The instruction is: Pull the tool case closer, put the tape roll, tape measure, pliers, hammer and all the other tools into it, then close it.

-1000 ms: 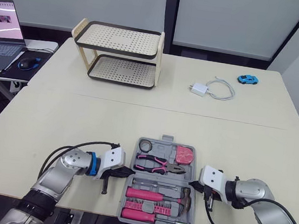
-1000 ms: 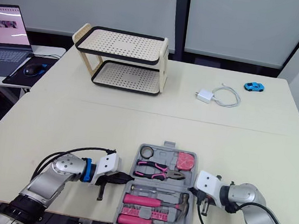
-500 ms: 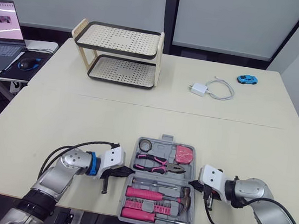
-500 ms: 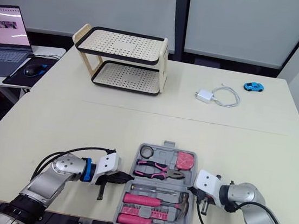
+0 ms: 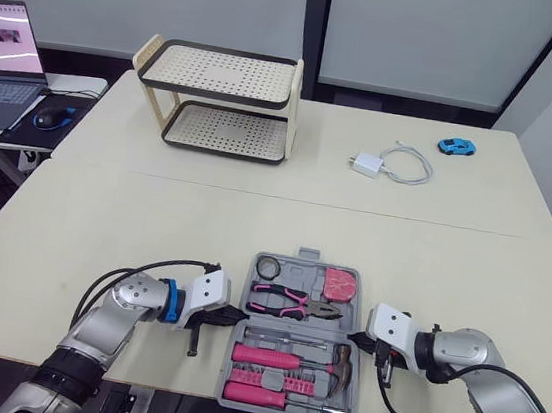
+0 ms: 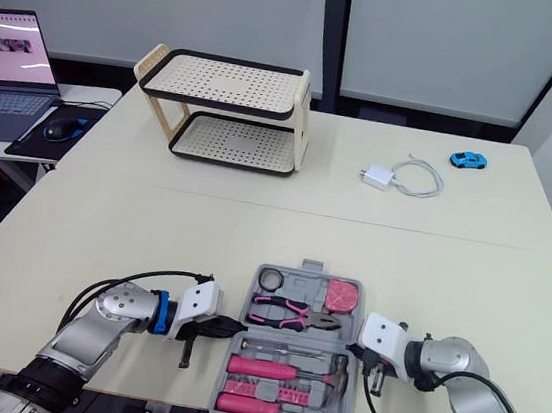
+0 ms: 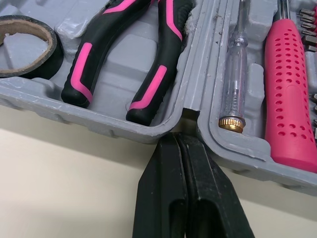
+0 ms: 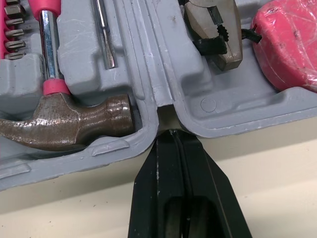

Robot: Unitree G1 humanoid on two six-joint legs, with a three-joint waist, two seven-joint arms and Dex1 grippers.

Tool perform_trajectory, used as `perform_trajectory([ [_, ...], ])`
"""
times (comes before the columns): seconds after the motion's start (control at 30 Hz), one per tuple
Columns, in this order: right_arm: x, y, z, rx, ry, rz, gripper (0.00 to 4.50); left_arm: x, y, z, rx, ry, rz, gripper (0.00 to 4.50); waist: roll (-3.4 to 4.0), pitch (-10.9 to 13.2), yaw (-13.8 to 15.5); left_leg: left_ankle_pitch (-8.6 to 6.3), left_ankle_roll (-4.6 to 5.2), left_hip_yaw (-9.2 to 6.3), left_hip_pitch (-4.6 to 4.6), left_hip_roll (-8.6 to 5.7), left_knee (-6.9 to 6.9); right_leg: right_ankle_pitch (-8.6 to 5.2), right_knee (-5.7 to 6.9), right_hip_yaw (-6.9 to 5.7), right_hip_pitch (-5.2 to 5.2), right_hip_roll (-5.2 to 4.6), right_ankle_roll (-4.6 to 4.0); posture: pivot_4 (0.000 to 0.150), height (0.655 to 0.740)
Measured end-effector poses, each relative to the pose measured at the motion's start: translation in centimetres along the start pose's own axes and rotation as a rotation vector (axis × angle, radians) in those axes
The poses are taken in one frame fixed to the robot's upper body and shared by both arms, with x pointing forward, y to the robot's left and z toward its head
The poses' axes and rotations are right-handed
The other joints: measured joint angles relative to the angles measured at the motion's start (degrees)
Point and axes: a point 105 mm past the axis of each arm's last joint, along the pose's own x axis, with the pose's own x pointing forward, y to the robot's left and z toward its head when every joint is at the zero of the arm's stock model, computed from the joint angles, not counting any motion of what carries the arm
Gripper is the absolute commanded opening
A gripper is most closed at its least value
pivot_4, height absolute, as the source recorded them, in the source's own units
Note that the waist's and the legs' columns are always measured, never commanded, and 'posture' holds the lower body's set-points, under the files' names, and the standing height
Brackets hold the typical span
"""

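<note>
The left gripper [image 7: 179, 141] is lying clenched, its two black fingers pressed together and grasping nothing, with the tip resting at the hinge notch on the left side of the tool case [image 5: 293, 269]. The right gripper [image 8: 172, 136] is mirroring it, likewise clenched and empty, and pointing into the hinge gap on the right side.

The case is lying open and flat near the front edge of the table [image 5: 153, 222], between the two grippers. The far half is holding the tape roll [image 5: 269, 267], the pliers [image 5: 284, 302] and the pink tape measure [image 5: 339, 286]. The near half is holding the hammer [image 5: 338, 360], a pink-handled screwdriver, a clear-handled one and a row of bits.

No loose tools are showing on the table, so pulling closer and packing are looking finished. Only folding the case shut seems to be remaining.
</note>
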Motion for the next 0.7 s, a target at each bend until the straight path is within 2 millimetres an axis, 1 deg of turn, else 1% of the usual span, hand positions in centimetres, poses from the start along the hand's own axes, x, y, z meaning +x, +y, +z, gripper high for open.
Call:
perform_trajectory([
  [0.2,-0.1,0.0,-0.1,0.016,-0.003,-0.002,0.0,0.0,0.0,0.0,-0.001,-0.002,0.003,0.02,0.0,0.0,0.07,0.0,0.0,0.0,-0.01,0.0,0.0,0.0,0.0,0.0,0.0,0.0,0.0,0.15,0.735],
  [0.3,-0.9,-0.3,-0.4,0.015,0.013,-0.015,0.0,-0.3,0.2,-0.1,-0.002,0.002,0.015,0.02,0.0,0.0,0.14,0.0,0.0,0.0,-0.02,0.0,0.01,0.0,-0.01,0.0,0.0,-0.01,0.0,0.15,0.735],
  [0.37,-1.7,-0.7,-0.9,0.021,0.03,-0.039,0.0,-1.2,0.8,-0.4,-0.009,0.018,0.046,0.02,0.0,0.0,0.12,0.0,0.0,0.0,-0.02,0.0,0.0,0.0,-0.01,-0.01,-0.01,-0.01,0.0,0.15,0.735],
  [0.47,-2.9,-0.9,-1.8,0.042,0.044,-0.065,0.0,-3.8,1.6,-1.7,-0.028,0.063,0.11,0.02,0.0,0.0,-0.03,0.0,0.0,0.0,-0.02,0.0,-0.02,0.0,-0.01,0.0,-0.03,0.0,0.0,0.15,0.735],
  [0.53,-3.5,-0.9,-2.2,0.052,0.052,-0.08,0.0,-5.5,1.6,-2.5,-0.055,0.078,0.149,0.02,0.01,0.0,-0.02,0.0,0.0,0.03,-0.03,0.0,-0.02,0.0,-0.03,0.01,-0.02,-0.03,0.0,0.15,0.735],
  [0.6,-4.2,-0.8,-2.1,0.049,0.034,-0.105,0.0,-6.6,0.6,-2.8,-0.089,0.061,0.148,0.02,0.01,0.01,-0.01,-0.01,0.0,0.03,-0.07,0.0,-0.03,0.0,-0.04,0.0,-0.04,-0.05,0.0,0.15,0.735],
  [0.67,-4.7,-0.6,-1.8,0.049,0.01,-0.127,0.0,-7.2,-1.2,-2.3,-0.106,0.036,0.095,0.02,0.01,0.01,0.07,-0.01,-0.01,0.03,-0.1,0.01,-0.05,0.0,-0.05,0.0,-0.04,-0.06,0.0,0.15,0.735],
  [0.7,-4.9,-0.5,-1.7,0.05,-0.001,-0.135,0.0,-7.4,-2.3,-1.8,-0.101,0.024,0.053,0.02,0.01,0.01,0.11,-0.01,-0.01,0.03,-0.11,0.01,-0.05,0.0,-0.05,0.0,-0.05,-0.06,0.0,0.15,0.735],
])
